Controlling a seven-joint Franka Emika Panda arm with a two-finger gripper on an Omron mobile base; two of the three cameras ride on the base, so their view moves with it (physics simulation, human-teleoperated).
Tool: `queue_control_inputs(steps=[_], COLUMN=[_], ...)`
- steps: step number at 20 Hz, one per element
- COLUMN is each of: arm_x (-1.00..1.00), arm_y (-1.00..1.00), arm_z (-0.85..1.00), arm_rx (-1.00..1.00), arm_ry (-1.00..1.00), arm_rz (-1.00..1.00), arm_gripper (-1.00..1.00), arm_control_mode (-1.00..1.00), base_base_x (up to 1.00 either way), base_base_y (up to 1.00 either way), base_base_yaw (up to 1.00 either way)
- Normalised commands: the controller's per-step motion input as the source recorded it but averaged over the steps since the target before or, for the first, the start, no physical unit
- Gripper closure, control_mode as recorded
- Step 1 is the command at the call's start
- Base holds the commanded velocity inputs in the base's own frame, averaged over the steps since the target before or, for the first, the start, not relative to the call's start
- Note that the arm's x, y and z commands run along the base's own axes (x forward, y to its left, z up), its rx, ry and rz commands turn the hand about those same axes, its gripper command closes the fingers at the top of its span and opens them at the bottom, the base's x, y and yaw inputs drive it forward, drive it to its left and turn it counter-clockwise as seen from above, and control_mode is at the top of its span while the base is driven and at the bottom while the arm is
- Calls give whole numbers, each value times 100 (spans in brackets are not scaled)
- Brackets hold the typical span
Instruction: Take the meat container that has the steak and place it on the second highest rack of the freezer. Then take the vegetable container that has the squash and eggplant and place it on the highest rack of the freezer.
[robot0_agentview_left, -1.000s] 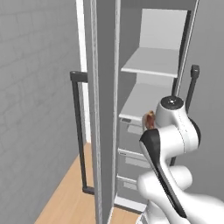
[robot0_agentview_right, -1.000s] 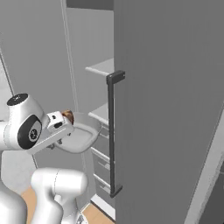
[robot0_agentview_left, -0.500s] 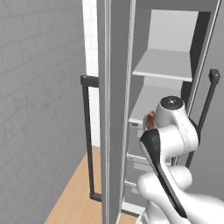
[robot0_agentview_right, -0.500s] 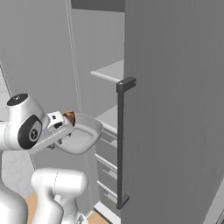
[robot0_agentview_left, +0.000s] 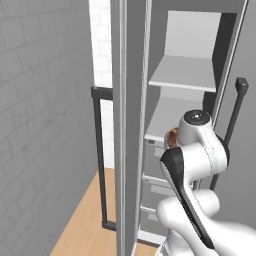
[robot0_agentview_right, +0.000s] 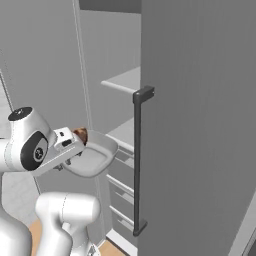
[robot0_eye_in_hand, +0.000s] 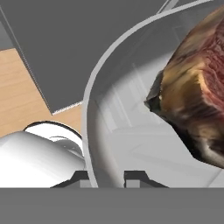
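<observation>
Closer now, meat container (robot0_agentview_right: 92, 157) points rim-first at freezer (robot0_agentview_right: 200, 125).

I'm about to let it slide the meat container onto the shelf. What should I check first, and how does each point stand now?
1. Hand pinching the meat container rim: ok.
2. Steak inside the container: ok.
3. Freezer door open: ok.
4. Second highest rack free where visible: ok; its near part is hidden by the arm.
5. Container level with that rack: cannot tell.
6. Container already on the rack: not ok, it is in front of it.
</observation>
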Motion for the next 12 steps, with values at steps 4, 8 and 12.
queue_control_inputs(steps=[4,8,12], arm_x=[0,0,0], arm_y=[0,0,0], arm_z=[0,0,0], arm_rx=[0,0,0], arm_ry=[0,0,0], arm_rz=[0,0,0], arm_gripper=[100,100,100], arm_control_mode=[100,100,100], base_base_x=[29,4,0], base_base_y=[-7,1,0], base_base_yaw=[-10,0,0])
